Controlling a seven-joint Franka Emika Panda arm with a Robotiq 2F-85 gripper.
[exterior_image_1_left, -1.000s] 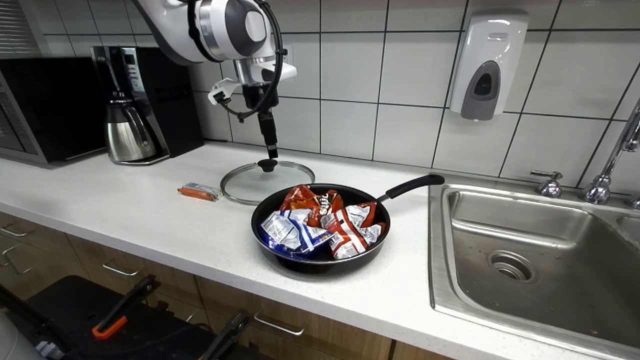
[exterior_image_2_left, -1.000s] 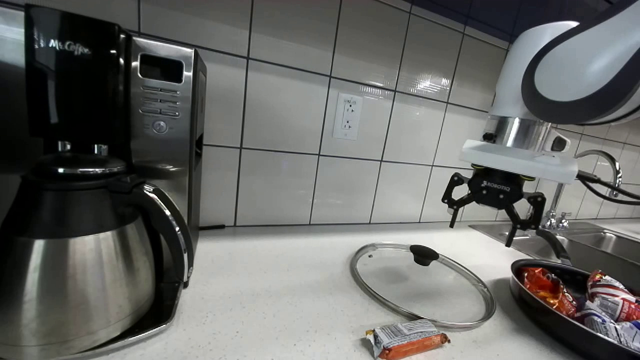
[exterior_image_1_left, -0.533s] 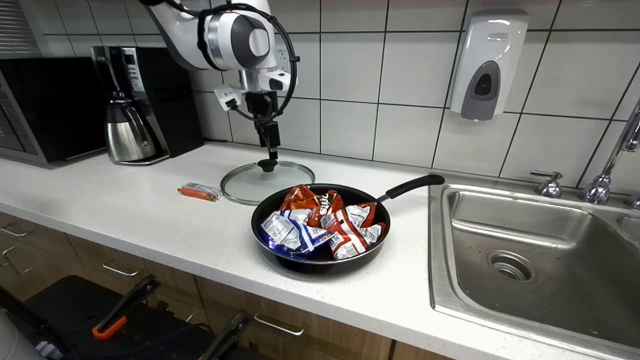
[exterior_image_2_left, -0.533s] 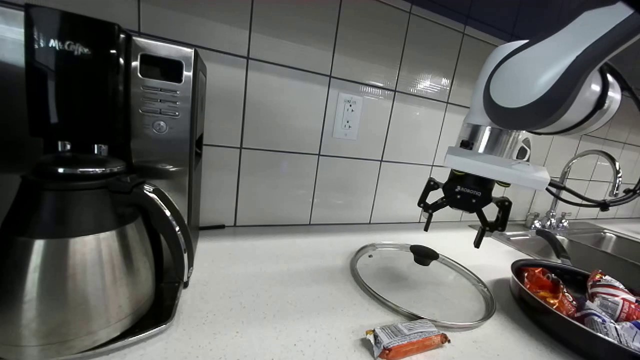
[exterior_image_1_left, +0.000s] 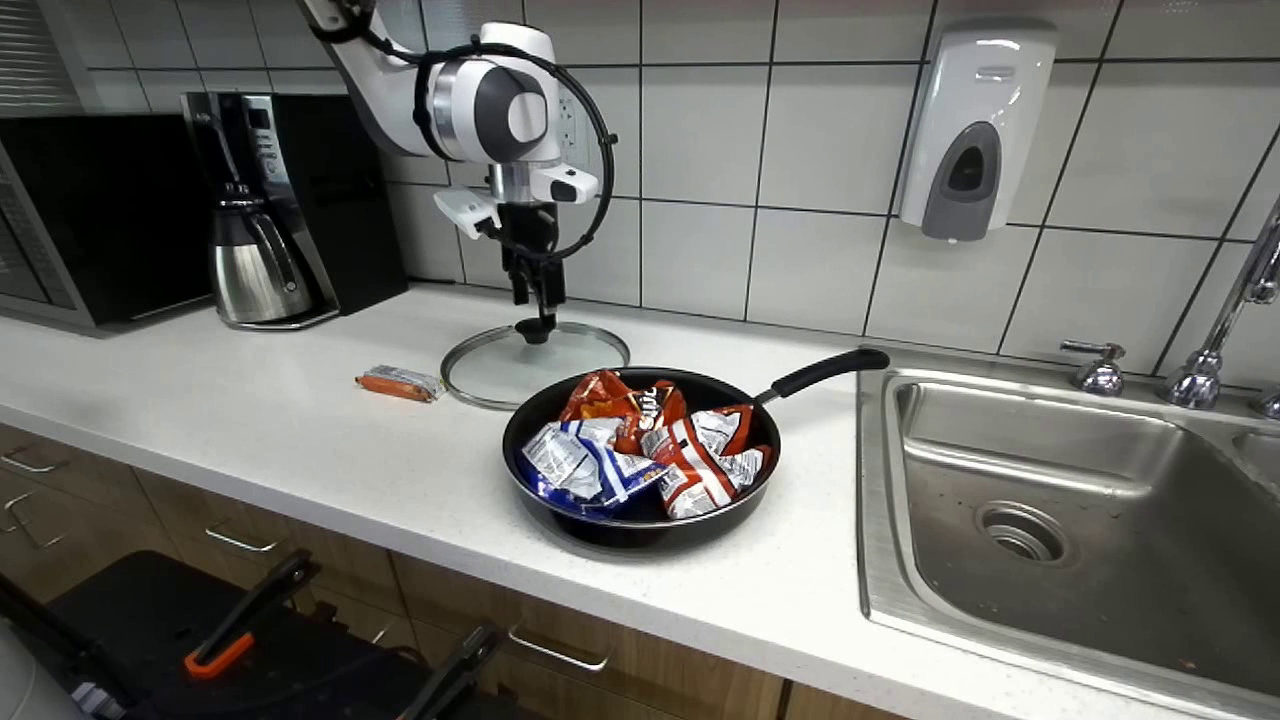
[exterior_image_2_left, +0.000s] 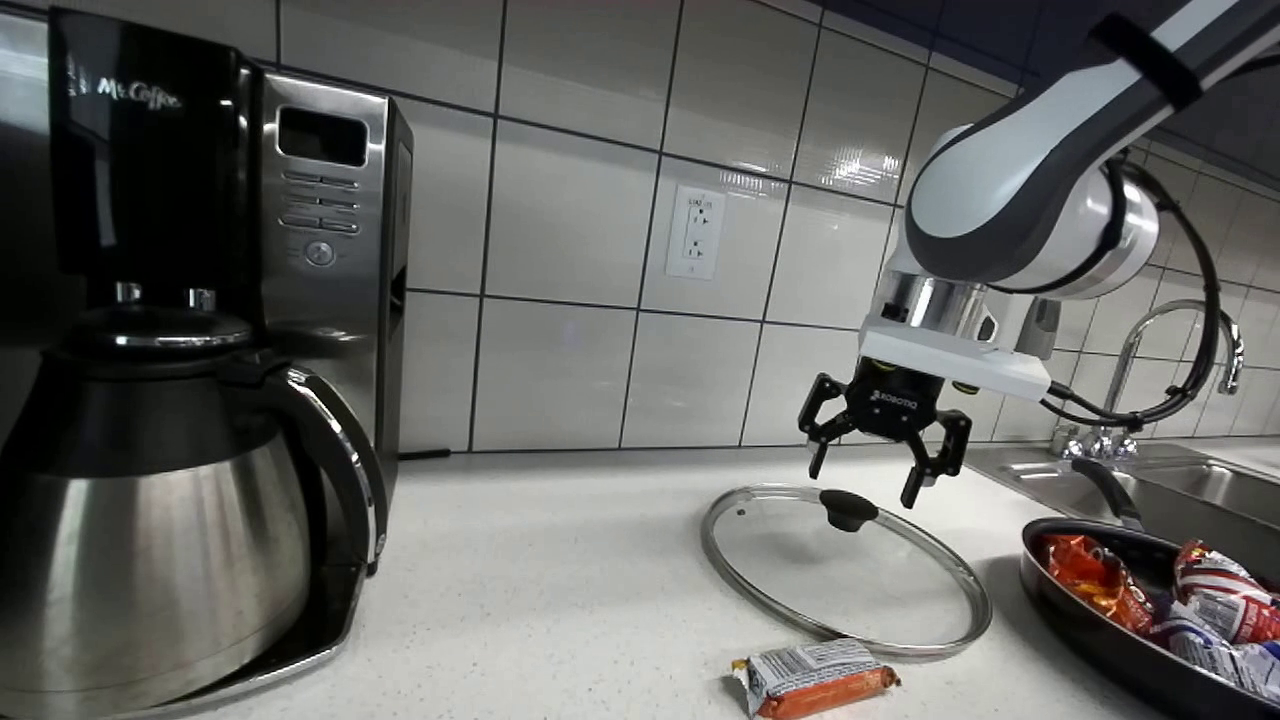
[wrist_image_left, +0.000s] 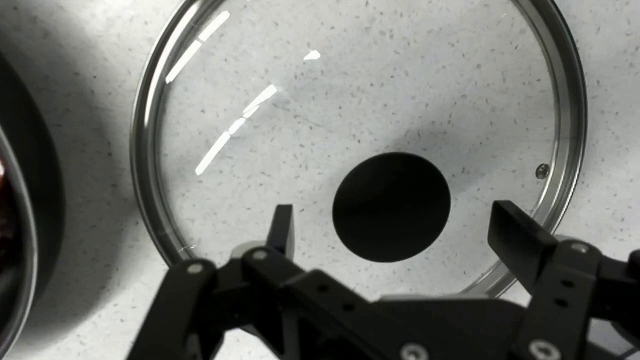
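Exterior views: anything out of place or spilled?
One thing: packaged snack bags sit in the frying pan, odd since it's cookware. The glass lid lies beside it, no damage apparent; no spill visible on the counter.

Lowered, shifted across and slightly turned, bringing the gripper (exterior_image_2_left: 862, 488) closer to the black knob (exterior_image_2_left: 848, 510) of the lid (exterior_image_2_left: 858, 580).

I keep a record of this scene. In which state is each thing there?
Gripper: open, holding nothing
Glass lid: lying on the counter
Frying pan: uncovered
Snack bags: crumpled; sealed or not, unclear
Small packet: lying on the counter
Coffee maker: display dark
Carafe: standing in the coffee maker
Drawers: closed
Faucet: no running water visible
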